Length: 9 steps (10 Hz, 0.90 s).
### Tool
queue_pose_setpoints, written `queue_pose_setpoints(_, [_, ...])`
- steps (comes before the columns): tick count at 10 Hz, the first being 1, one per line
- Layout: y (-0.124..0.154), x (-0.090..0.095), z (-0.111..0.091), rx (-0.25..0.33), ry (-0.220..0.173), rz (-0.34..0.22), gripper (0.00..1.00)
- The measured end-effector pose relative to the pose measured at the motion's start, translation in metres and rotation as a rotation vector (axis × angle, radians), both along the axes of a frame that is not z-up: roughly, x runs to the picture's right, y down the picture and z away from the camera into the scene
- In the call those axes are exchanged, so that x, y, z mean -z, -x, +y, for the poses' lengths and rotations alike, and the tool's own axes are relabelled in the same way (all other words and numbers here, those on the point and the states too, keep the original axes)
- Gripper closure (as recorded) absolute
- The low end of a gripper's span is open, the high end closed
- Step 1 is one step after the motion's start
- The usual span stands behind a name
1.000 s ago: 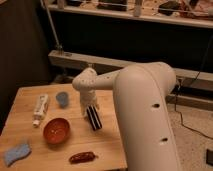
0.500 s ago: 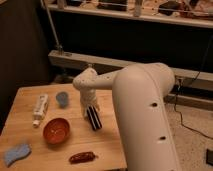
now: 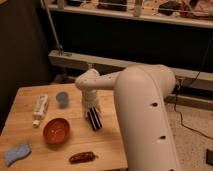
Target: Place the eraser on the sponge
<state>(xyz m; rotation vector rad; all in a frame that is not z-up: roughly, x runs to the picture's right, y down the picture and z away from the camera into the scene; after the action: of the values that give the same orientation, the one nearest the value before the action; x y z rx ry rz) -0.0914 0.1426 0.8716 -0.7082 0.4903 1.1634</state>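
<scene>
One pincer [image 3: 92,113], open at eraser [image 3: 94,121], right of bowl [image 3: 56,131].

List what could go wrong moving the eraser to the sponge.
The claw sits right at the striped black eraser block, mid-table. The wavy light blue sponge lies at a near corner, past the round red bowl, so the carry could clip the bowl. The sponge hugs the wooden table's edge; the eraser might tumble off.
</scene>
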Motion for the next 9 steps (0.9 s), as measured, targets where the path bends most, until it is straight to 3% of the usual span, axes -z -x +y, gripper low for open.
queue_pose_setpoints(9, [0.0059, -0.0077, -0.0001, 0.053, 0.032, 0.013, 0.42])
